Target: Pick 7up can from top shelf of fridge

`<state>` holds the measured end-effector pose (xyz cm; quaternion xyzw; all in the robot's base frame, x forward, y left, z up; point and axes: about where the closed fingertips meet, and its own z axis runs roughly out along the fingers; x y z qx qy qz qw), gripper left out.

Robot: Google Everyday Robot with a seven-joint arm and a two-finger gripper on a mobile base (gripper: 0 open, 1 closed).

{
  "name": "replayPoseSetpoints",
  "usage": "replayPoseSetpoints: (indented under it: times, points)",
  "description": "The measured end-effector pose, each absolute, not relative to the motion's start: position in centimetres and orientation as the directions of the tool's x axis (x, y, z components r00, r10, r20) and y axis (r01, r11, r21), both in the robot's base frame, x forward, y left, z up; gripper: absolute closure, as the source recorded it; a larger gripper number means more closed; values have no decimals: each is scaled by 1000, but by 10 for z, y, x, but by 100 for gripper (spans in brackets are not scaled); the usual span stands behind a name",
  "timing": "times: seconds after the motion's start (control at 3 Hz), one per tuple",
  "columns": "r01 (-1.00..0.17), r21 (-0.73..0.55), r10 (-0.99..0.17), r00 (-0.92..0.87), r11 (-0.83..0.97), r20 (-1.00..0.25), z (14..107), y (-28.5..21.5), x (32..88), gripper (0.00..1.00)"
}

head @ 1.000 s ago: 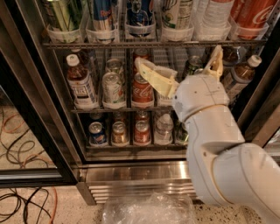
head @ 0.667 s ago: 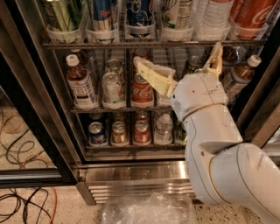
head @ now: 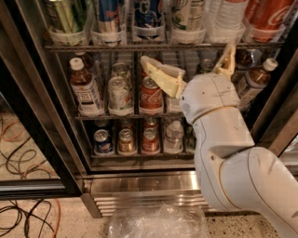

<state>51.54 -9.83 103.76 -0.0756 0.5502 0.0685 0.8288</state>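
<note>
A: Where is the 7up can point(head: 187, 13) sitting?
B: You are seeing it standing in the 4th white holder point(head: 188, 35) from the left, on the top shelf point(head: 116, 47) of the fridge point(head: 139, 186). Beside the fridge, cables point(head: 18, 217) are lying on the speckled floor point(head: 74, 219).
A: And the hand point(head: 186, 56)?
B: It is hovering just below that shelf, its 2 fingers point(head: 163, 74) spreading wide and gripping nothing.

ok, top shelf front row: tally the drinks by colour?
Green can: 1
Blue cans: 2
Whitish 7up can: 1
White container: 1
Red Coca-Cola can: 1
Total: 6
End effector, open, sits below the top shelf.
</note>
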Motion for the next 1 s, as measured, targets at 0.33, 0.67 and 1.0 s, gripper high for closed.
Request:
replayPoseSetpoints:
  times: [0.33,0.67,1.0]
  points:
    - [-180,-71,14,429,981,-903,1046,-100,535,0]
    - [-160,-96,-11,464,982,-886,1055,-101,547,0]
    - [-158,-97,-13,467,983,-884,1056,-101,548,0]
